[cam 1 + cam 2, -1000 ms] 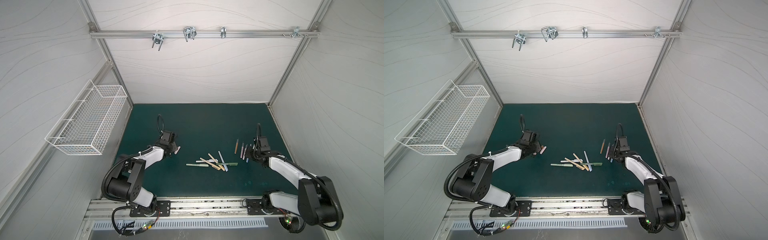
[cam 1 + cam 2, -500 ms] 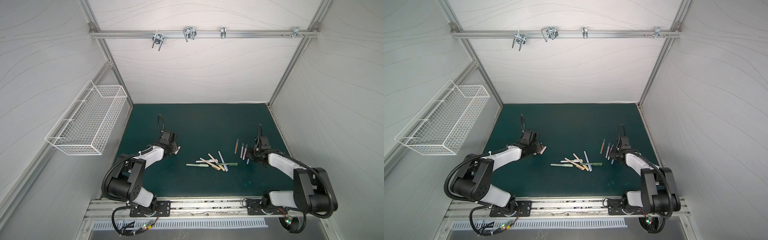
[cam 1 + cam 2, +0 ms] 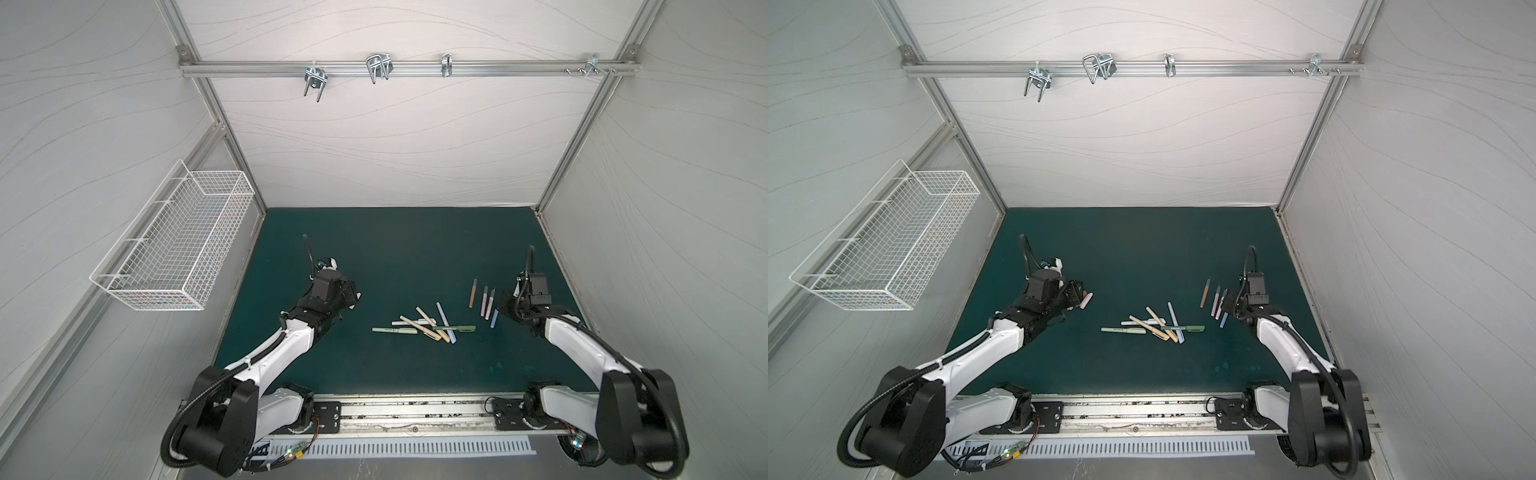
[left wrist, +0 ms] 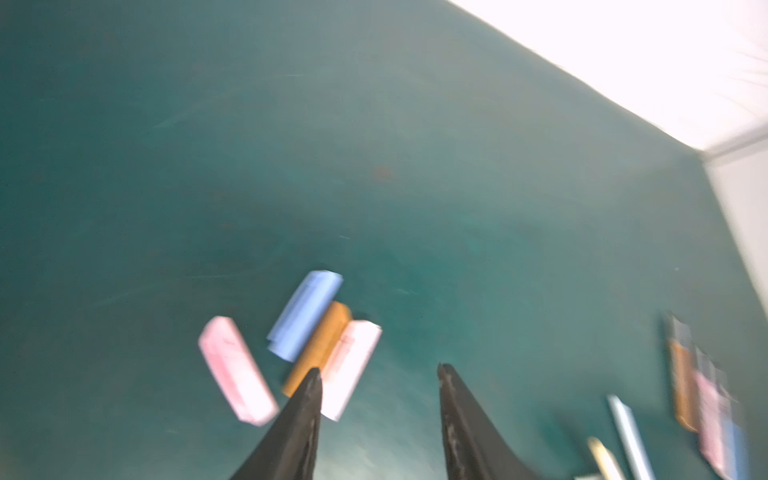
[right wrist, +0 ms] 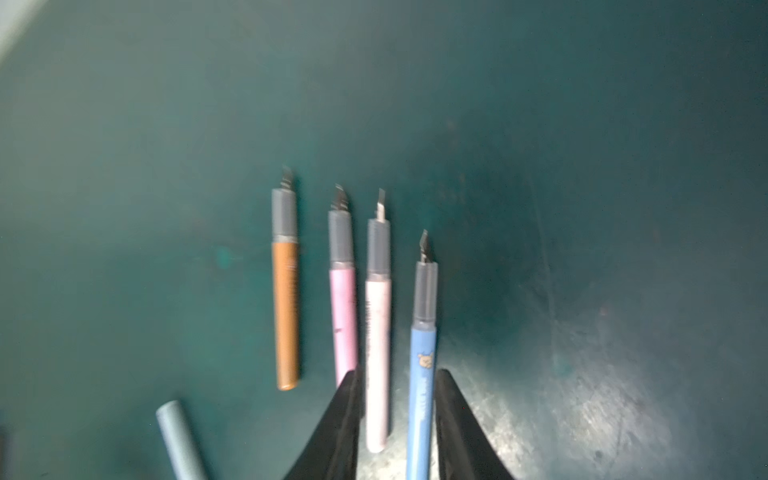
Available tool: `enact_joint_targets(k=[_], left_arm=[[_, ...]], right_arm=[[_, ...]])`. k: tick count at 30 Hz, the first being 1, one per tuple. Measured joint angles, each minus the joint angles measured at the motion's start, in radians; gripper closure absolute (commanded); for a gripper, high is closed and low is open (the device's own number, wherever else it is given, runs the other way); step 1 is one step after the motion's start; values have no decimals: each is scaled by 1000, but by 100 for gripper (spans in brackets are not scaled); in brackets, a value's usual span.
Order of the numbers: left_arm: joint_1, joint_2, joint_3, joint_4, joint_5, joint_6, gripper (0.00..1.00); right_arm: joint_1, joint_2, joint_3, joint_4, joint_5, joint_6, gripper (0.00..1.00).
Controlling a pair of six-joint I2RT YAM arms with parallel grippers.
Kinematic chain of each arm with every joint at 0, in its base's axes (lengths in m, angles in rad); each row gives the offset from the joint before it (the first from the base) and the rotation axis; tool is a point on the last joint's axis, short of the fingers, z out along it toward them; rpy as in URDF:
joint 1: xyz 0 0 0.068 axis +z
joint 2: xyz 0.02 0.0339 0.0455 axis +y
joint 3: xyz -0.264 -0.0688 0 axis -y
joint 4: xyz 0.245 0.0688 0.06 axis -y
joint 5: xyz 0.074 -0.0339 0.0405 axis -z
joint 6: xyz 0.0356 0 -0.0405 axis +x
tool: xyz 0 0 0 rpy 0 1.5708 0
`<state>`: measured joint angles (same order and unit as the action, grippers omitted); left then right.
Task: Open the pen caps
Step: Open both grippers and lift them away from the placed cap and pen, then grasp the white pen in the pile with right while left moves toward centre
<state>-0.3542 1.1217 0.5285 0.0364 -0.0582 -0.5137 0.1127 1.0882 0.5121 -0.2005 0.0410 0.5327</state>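
Note:
Several loose pen caps lie close together on the green mat: a pink cap (image 4: 237,370), a blue cap (image 4: 305,316), a tan cap (image 4: 320,345) and a pale pink cap (image 4: 351,365). My left gripper (image 4: 379,372) (image 3: 353,297) (image 3: 1080,297) is open just beside them, with nothing between its fingers. Uncapped pens lie in a row: brown (image 5: 286,311) (image 3: 472,293), pink (image 5: 343,316), pale pink (image 5: 378,332) and blue (image 5: 422,395) (image 3: 494,319). My right gripper (image 5: 397,374) (image 3: 500,309) (image 3: 1226,307) is open, and the pale pink and blue pens lie between its jaws.
A pile of capped pens (image 3: 424,326) (image 3: 1154,324) lies mid-mat between the arms. A white wire basket (image 3: 174,249) hangs on the left wall. A metal rail (image 3: 407,68) with hooks crosses the back wall. The right wall stands close behind the right arm.
Both grippers have gone from shut to open. The right arm's elbow has swung a little; both grippers stay in the same spots on the mat.

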Motion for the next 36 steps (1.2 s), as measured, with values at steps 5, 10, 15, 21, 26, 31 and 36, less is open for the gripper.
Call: enact_joint_targets(k=[5, 10, 15, 21, 26, 31, 36], left_arm=[[-109, -79, -2, 31, 61, 14, 50], [-135, -93, -2, 50, 158, -1, 51], [-192, -119, -2, 53, 188, -49, 51], [-279, -114, 27, -13, 128, -92, 49], [-279, -134, 27, -33, 89, -62, 49], [-279, -179, 10, -54, 82, -9, 50], [-279, -186, -31, -25, 85, 18, 51]], right_arm=[[0, -205, -57, 18, -54, -30, 63], [59, -336, -82, 45, -134, -83, 62], [222, -414, -87, 90, -159, -167, 60], [361, -396, -87, 140, -159, -255, 60], [417, -311, -76, 148, -161, -287, 58], [464, -232, -50, 151, -188, -322, 60], [517, -148, 2, 152, -216, -352, 61]])
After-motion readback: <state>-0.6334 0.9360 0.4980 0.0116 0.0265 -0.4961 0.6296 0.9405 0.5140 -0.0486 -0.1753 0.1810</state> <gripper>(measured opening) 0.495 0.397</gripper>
